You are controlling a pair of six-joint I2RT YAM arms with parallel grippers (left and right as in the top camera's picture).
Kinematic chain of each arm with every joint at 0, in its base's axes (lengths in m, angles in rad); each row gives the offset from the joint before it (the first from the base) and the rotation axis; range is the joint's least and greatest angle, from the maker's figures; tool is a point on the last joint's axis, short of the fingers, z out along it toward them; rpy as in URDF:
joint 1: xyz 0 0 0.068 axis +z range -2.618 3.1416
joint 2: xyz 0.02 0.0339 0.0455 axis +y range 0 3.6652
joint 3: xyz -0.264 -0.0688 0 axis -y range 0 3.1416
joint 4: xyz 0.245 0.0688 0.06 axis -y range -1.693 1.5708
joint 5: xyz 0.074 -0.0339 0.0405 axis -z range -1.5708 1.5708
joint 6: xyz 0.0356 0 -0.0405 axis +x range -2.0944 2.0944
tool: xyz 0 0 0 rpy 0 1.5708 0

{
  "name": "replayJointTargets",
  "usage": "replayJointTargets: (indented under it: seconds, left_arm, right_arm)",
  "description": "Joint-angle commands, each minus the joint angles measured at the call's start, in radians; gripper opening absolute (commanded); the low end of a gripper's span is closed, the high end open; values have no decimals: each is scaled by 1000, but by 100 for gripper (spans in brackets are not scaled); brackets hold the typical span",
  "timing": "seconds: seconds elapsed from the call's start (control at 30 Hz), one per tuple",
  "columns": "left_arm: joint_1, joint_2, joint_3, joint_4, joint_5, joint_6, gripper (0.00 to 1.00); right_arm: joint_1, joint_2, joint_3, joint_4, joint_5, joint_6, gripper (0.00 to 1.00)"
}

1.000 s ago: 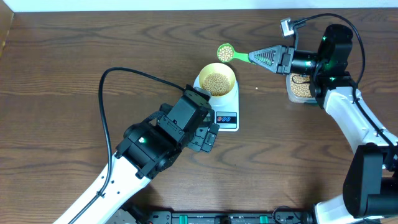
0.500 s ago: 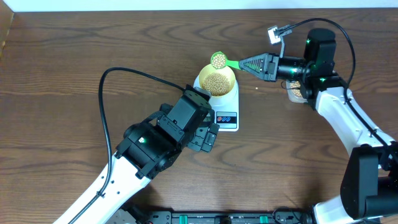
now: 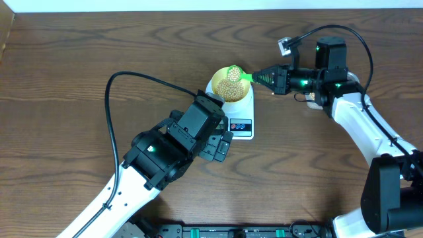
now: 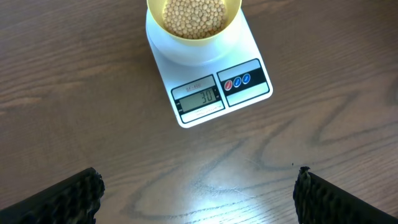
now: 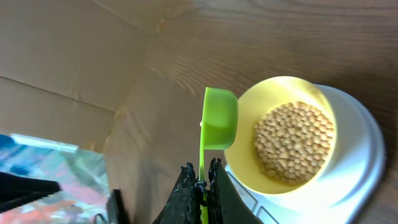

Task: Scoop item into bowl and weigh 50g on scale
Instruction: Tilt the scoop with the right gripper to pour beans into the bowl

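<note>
Waiting nearest: the left gripper (image 4: 198,177), fingers wide apart and empty, hangs well above the table (image 4: 74,93) just in front of the scale (image 4: 255,93). It has not moved in the last second (its camera frames the display).
Scale: the display reads 30, which looks to be roughly 20 g short of the target.
Bowl (image 5: 239,155): sits on the scale's round platform, well filled with beans (image 4: 193,15).
Scoop (image 5: 219,118): a second ago it was out over the table beyond the bowl. Now it is at the bowl's far rim, full of beans with the cup's mouth facing up.
Meaning for the task: another load is likely about to go in, so the reading should climb towards 50. Falling beans cannot be made out.
Right gripper (image 5: 200,180): clamped on the scoop's handle.
Right arm: reaches in from the right, the forearm nearly level and the wrist holding the scoop mouth up.
</note>
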Motion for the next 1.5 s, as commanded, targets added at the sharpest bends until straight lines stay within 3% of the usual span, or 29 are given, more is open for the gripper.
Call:
replayJointTargets:
  seconds: [0.0,0.33,0.77,1.47]
  left_arm:
    - [3,2,11,-3,-10,13,100]
    - [3,2,11,-3,-10,13,100]
    - [3,2,11,-3,-10,13,100]
    - [3,2,11,-3,-10,13,100]
  right_arm:
    - [18,7,4,-5,33,-95,2]
    - [82,6,82,-167,212,-248,1]
    - [111,6,106,-201,302,-294,1]
    - [227,6,236,-369,608,-442,1]
